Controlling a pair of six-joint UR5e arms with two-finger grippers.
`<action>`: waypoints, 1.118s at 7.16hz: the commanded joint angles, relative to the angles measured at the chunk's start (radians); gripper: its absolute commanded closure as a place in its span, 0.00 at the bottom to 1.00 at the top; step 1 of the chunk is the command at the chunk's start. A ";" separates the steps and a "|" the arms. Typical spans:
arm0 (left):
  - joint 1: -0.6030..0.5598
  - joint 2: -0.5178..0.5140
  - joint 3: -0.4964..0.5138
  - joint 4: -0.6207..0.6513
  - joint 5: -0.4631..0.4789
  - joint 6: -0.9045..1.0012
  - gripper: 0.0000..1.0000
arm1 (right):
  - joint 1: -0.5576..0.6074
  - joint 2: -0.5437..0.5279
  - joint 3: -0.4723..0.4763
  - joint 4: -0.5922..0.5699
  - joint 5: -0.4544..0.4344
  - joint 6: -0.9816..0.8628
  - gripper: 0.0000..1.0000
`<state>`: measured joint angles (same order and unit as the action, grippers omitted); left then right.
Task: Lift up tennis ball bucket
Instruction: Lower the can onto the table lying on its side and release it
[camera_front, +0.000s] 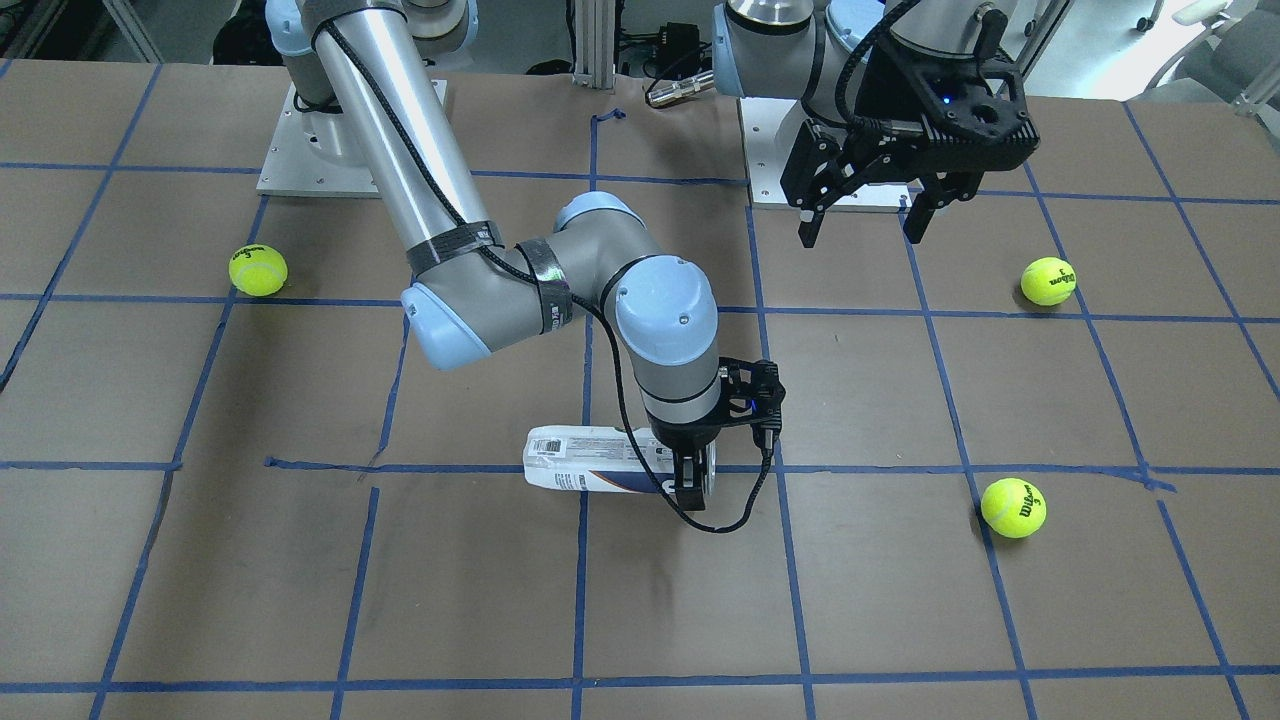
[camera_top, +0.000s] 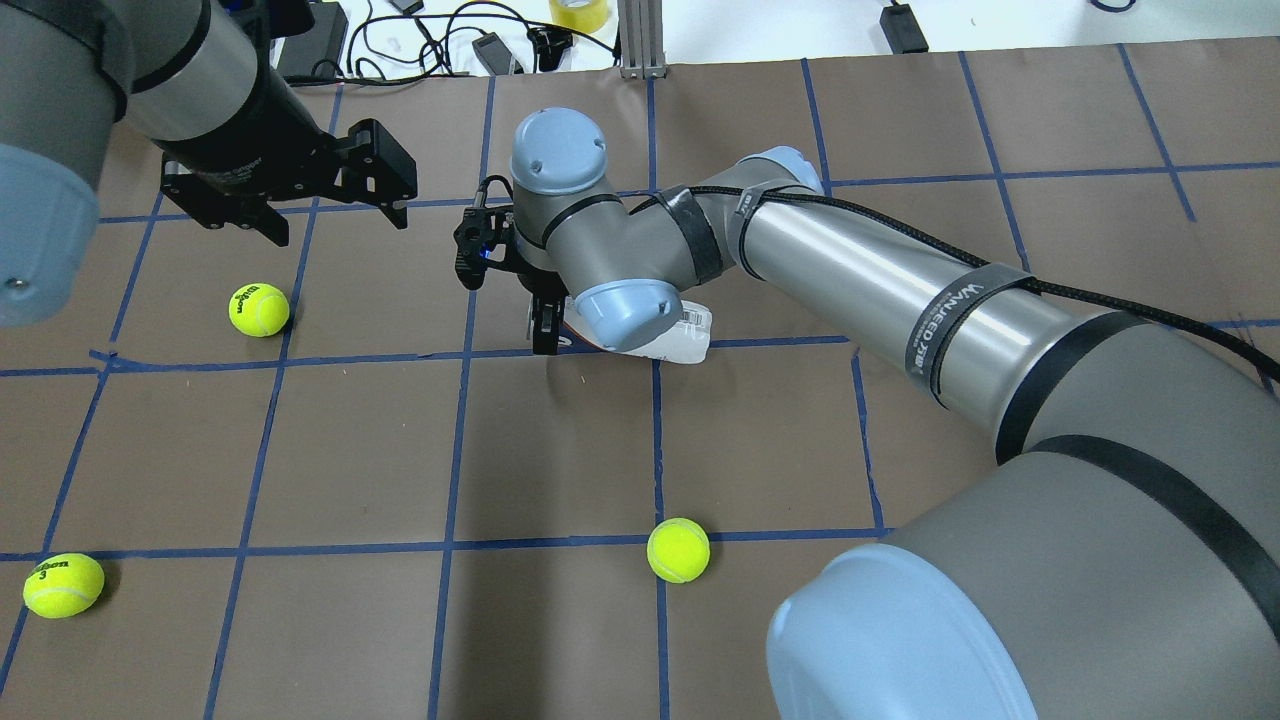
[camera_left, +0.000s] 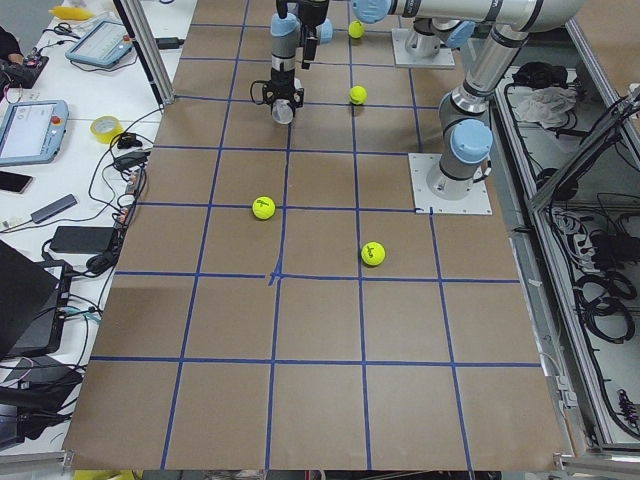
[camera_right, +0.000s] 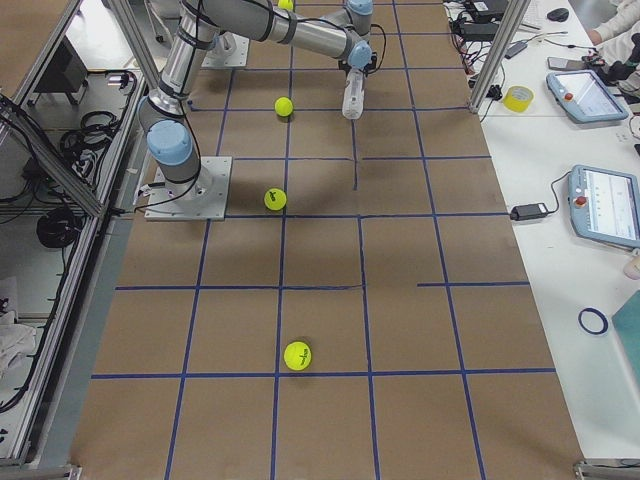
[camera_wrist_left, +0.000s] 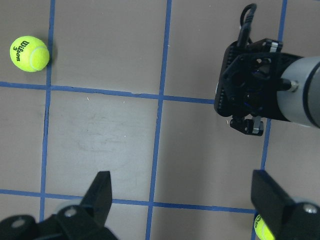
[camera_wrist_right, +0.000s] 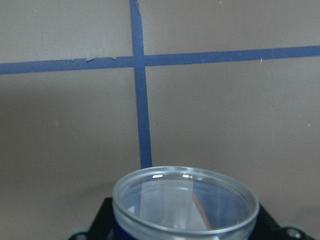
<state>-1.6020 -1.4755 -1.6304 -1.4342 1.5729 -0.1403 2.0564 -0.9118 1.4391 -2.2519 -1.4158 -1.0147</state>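
- The bucket lies on its side in the middle of the counter, with the right fingers loose around its open end.
- If held this far off-centre, it will likely droop. Lift slowly, straight up, and squeeze the thin plastic gently.
- The left fingers hang wide apart, well away.

The surface is brown, crossed by a grid of blue tape lines. The bucket is clear, with a white-and-navy label. Around it in the front-facing view, the ten o'clock ball, two o'clock ball and four o'clock ball are yellow-green with black lettering. The left pincer and right pincer are black; the right arm is silver with pale-blue caps.
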 joint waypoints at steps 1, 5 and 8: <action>0.000 0.009 0.001 -0.009 0.007 -0.001 0.00 | -0.005 -0.007 0.000 0.000 0.003 0.001 0.00; 0.007 -0.008 0.006 0.006 -0.004 0.005 0.00 | -0.180 -0.129 0.001 0.041 0.024 0.016 0.00; 0.080 -0.011 0.001 -0.080 -0.007 0.007 0.00 | -0.373 -0.222 0.004 0.152 0.044 0.025 0.00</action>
<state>-1.5472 -1.4834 -1.6239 -1.4848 1.5652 -0.1329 1.7640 -1.0992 1.4424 -2.1340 -1.3750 -0.9958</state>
